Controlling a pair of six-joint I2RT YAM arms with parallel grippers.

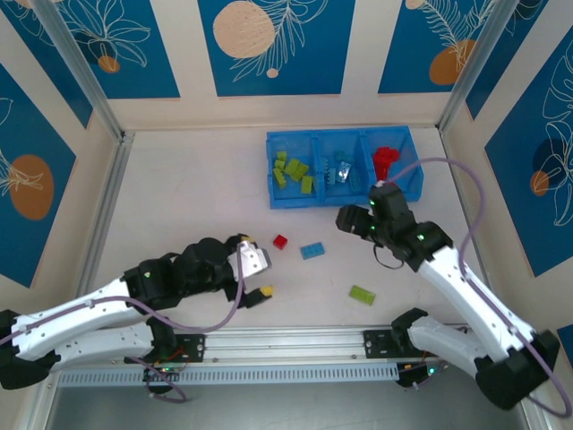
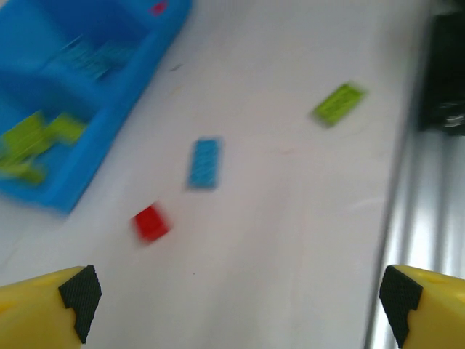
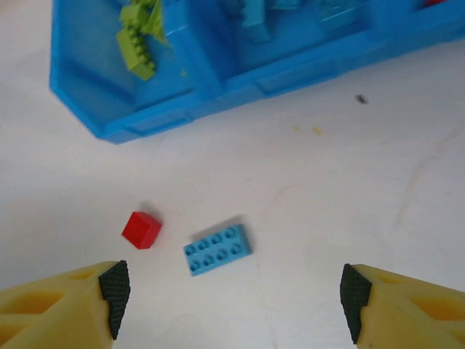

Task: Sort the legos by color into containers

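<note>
The blue tray (image 1: 407,184) stands at the back right of the table, with lime green legos (image 1: 291,172) in its left compartment, light blue ones (image 1: 340,172) in the middle and red ones (image 1: 385,161) on the right. Loose on the table lie a red brick (image 1: 280,241), a light blue brick (image 1: 312,251) and a green brick (image 1: 362,294). My left gripper (image 1: 258,275) is open and empty, left of the red brick (image 2: 151,222). My right gripper (image 3: 232,298) is open and empty in the air, to the right of and behind the blue brick (image 3: 217,249) and the red brick (image 3: 141,229).
A metal rail (image 1: 295,340) runs along the near edge, past the green brick (image 2: 338,102). Walls with blue panels close in the table on three sides. The tray's front wall (image 3: 218,109) lies just beyond the loose bricks.
</note>
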